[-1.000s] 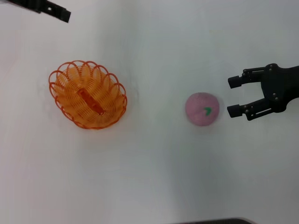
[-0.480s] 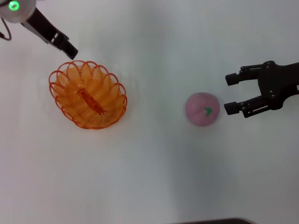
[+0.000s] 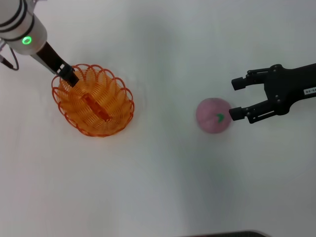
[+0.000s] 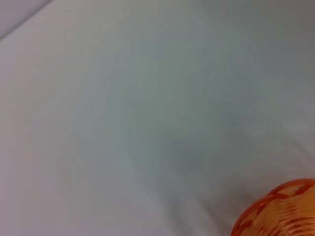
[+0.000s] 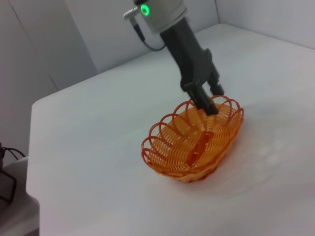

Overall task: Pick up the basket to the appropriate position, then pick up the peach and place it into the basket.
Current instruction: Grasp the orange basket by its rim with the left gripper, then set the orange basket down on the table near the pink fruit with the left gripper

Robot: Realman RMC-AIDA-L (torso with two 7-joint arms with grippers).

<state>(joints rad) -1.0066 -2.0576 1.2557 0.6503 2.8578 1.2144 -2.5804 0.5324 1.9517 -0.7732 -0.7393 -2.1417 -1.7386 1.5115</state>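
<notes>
The orange wire basket (image 3: 93,100) stands on the white table at the left. My left gripper (image 3: 67,75) is down at the basket's far-left rim; in the right wrist view its fingers (image 5: 204,101) are slightly apart, one inside the rim of the basket (image 5: 194,142) and one outside. The left wrist view shows only a piece of the basket's rim (image 4: 283,209). The pink peach (image 3: 212,115) lies at the right. My right gripper (image 3: 237,98) is open just right of it, its nearer fingertip at the peach's side.
The white table (image 3: 158,187) stretches all around both objects. A dark edge (image 3: 222,233) shows at the front. In the right wrist view the table's edge (image 5: 34,147) drops off, with cables (image 5: 7,157) beyond and a wall behind.
My left arm has come down and right from the far-left corner to the basket's rim. My right gripper has slid left, closer to the peach. Basket and peach have not moved.
</notes>
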